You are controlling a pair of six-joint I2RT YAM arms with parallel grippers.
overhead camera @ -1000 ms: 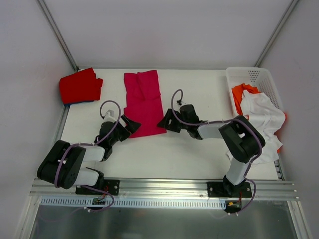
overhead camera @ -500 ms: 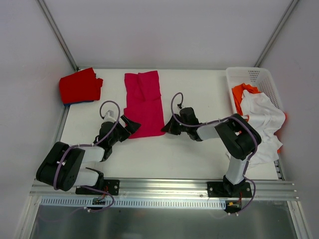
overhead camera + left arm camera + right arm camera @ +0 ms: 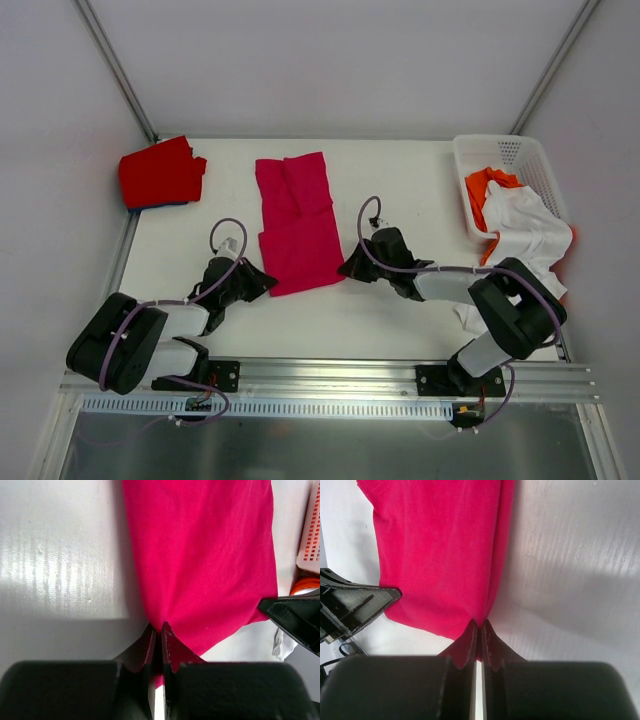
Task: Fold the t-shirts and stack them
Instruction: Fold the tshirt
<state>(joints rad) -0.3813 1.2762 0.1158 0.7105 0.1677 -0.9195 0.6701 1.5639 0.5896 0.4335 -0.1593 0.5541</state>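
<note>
A long crimson-pink t-shirt point(image 3: 295, 225) lies as a folded strip on the white table point(image 3: 420, 190), with a crease across its middle. My left gripper point(image 3: 262, 285) is shut on its near left corner. In the left wrist view the left gripper point(image 3: 159, 628) pinches the pink t-shirt point(image 3: 200, 555). My right gripper point(image 3: 350, 268) is shut on the near right corner. The right wrist view shows the right gripper point(image 3: 479, 625) closed on the pink t-shirt point(image 3: 440, 555). A folded red t-shirt point(image 3: 160, 170) rests at the back left on a blue one point(image 3: 160, 207).
A white lattice basket point(image 3: 505, 150) stands at the back right, holding an orange t-shirt point(image 3: 487, 183) and a white t-shirt point(image 3: 525, 225) that spills over its near rim. Grey walls with metal posts close in the table on three sides.
Both grippers have closed on the pink t-shirt's near corners. They have drawn back toward the near edge, dragging the t-shirt nearer and a little to the right.
</note>
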